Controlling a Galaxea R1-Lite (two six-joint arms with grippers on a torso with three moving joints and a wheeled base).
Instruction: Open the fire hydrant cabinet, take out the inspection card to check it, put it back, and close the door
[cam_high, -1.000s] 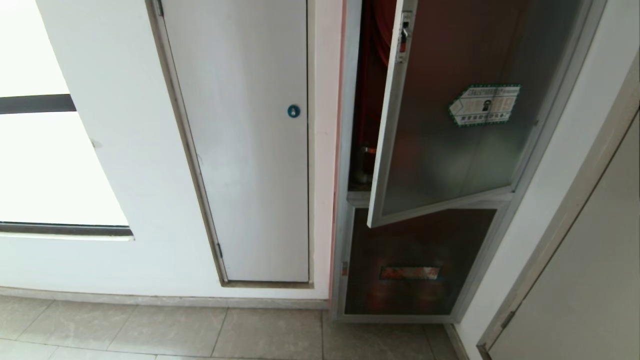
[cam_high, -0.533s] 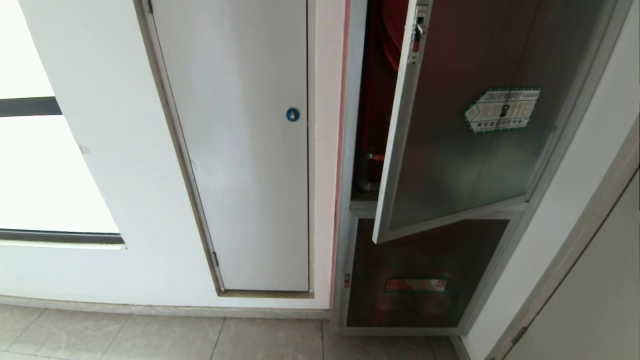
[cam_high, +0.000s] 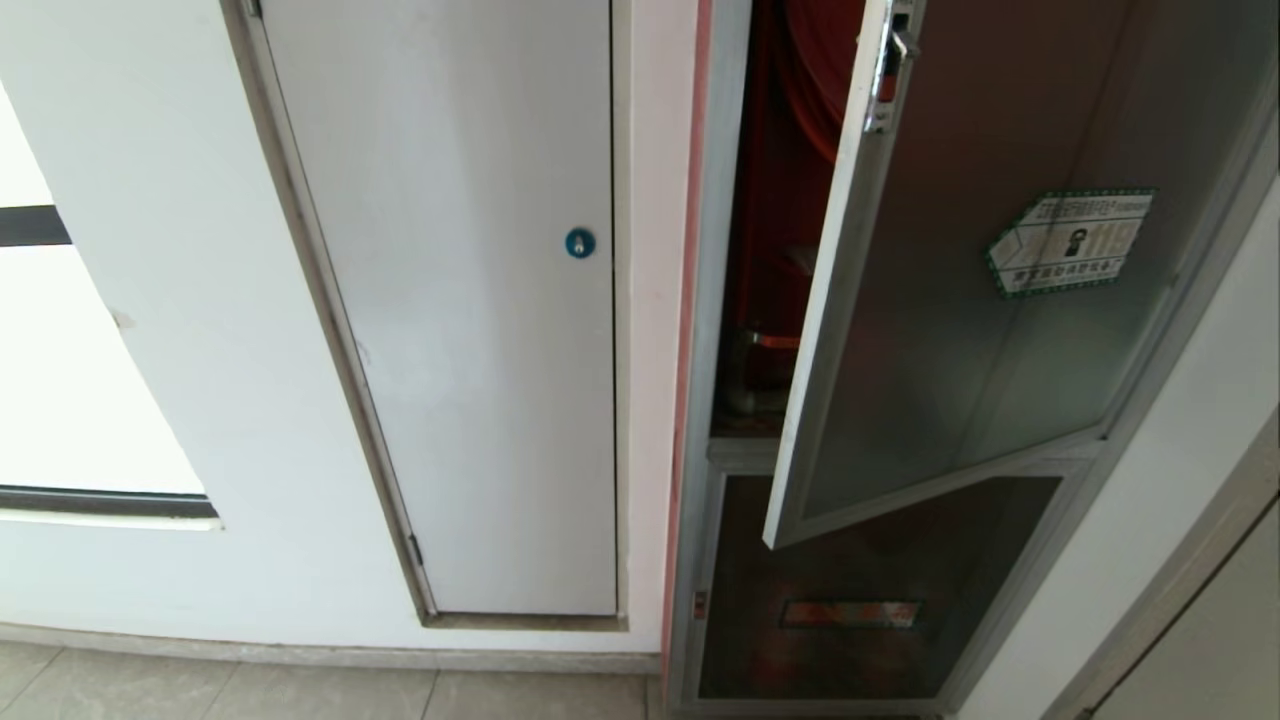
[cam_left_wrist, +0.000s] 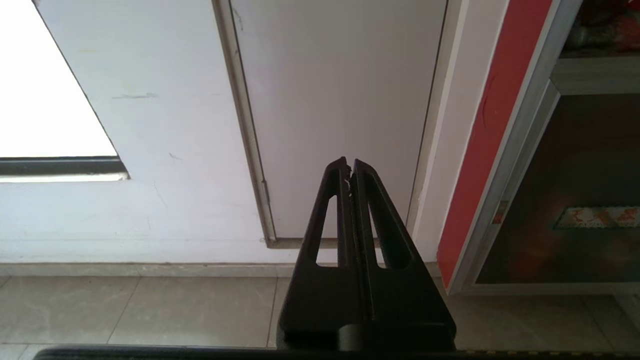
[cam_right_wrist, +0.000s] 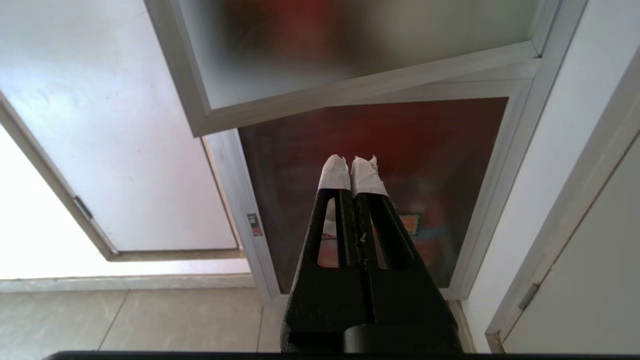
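1. Standing ajar in front of you, the door (cam_high: 950, 300) of the fire hydrant cabinet (cam_high: 715, 300) swings out from its right-hand hinge side, and its free left edge hangs forward of the frame.
2. Through the gap you see a red interior, part of a red hose reel (cam_high: 815, 80) curving at the top, and a metal fitting with a red band (cam_high: 755, 345) low down. You cannot see the inspection card in any view.
3. The door is dark tinted glass in a silver aluminium frame; a green-bordered white sticker (cam_high: 1070, 243) sits on the glass, and a latch (cam_high: 885, 75) sits high on its free edge.
4. Below it, a smaller glass panel (cam_high: 870, 590) with a red label (cam_high: 850, 613) is closed flush in the frame.
5. To the left of the cabinet stands a plain white panel door (cam_high: 470, 300) with a round blue lock (cam_high: 579, 242); tiled floor (cam_high: 300, 695) runs beneath.
6. Your left gripper (cam_left_wrist: 350, 167) is clenched and empty, facing the bottom of the white panel door.
7. Your right gripper (cam_right_wrist: 352, 165), its tips wrapped in white, is clenched and empty, facing the lower glass panel just under the open door's bottom edge.
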